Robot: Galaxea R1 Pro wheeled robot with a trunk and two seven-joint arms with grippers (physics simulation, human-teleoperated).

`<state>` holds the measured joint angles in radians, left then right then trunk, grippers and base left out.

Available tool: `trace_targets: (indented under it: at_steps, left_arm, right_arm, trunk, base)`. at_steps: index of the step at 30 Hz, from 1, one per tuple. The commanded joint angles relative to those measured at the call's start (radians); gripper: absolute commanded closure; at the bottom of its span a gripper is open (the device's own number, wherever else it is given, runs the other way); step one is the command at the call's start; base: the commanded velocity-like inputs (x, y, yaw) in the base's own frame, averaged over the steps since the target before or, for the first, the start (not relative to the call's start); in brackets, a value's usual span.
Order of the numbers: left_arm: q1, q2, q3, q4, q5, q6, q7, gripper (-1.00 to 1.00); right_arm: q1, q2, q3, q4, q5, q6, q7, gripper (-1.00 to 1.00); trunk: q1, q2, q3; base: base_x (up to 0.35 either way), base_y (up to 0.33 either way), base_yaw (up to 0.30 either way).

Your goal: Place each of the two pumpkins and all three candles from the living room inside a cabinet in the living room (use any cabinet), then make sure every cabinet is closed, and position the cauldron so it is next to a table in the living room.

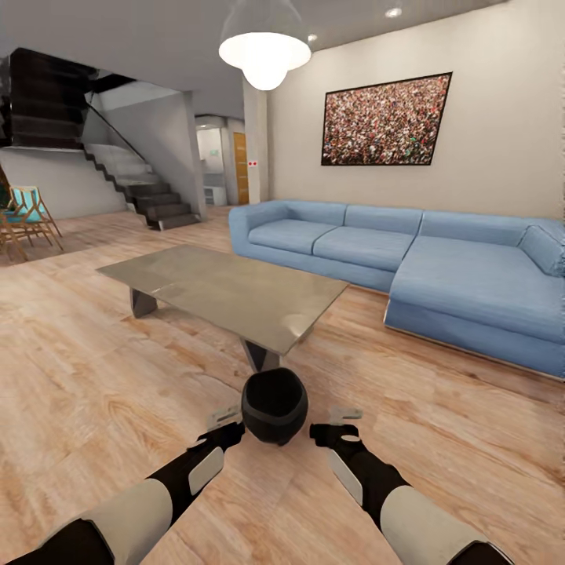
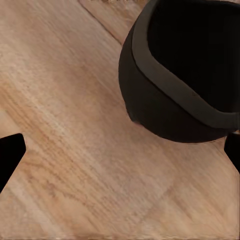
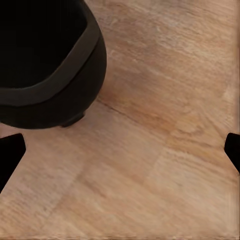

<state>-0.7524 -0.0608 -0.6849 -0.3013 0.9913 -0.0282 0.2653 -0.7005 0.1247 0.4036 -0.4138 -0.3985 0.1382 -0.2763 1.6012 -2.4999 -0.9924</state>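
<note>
Now, in the head view, the cauldron (image 1: 274, 406) sits on the wooden floor (image 1: 94, 369), just in front of the near corner of the table (image 1: 227, 290); the table carries none of the task's things, so the word worktop does not fit it; the left gripper (image 1: 225, 424) is on one side of the pot and the right gripper (image 1: 339, 424) is on the other, each just beside it; the pot looks upright, with its wide mouth facing up, and it is round, so it has no long side to speak of; a blue sofa (image 1: 439, 259) stands well behind; the risk is that one arm bumps the pot and rolls it over or pushes it away from the table.

In the left wrist view, the cauldron (image 2: 180, 80) fills one corner, with its dark rim and round belly over the floor; the two dark tips of the jaws stand wide apart with only floor between them, so they hold nothing; one tip is very near the pot, so a small swing could knock it.

In the right wrist view, the cauldron (image 3: 47, 65) is off to one side, with a small foot showing under it; these jaws are spread wide too, and empty; if they shut here they would catch only air, and a rough push could tip the pot.
</note>
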Motion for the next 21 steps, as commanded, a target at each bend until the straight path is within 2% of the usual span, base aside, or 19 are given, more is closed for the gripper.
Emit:
trace_targets:
  at_steps: [1, 17, 21]
  left_arm:
    - [-0.001, 0.001, -0.008, -0.001, 0.009, -0.003, 0.006, -1.0]
    - [-0.001, 0.001, -0.008, -0.001, 0.007, -0.004, 0.006, -1.0]
    - [-0.001, 0.001, -0.008, -0.001, 0.007, -0.004, 0.006, -1.0]
  right_arm:
    - [-0.001, -0.001, 0.009, -0.002, -0.006, 0.005, -0.008, -1.0]
    - [-0.001, -0.001, 0.009, -0.002, -0.006, 0.002, -0.008, -1.0]
    - [-0.001, -0.002, 0.009, -0.001, -0.006, -0.021, -0.009, -1.0]
  trunk:
    - [-0.001, 0.0, 0.003]
    - [-0.063, 0.112, 0.053]
    - [-0.078, 0.14, 0.066]
  base:
    - [-0.344, 0.0, 0.0]
    - [-0.343, 0.0, 0.0]
    - [-0.107, -0.006, 0.0]
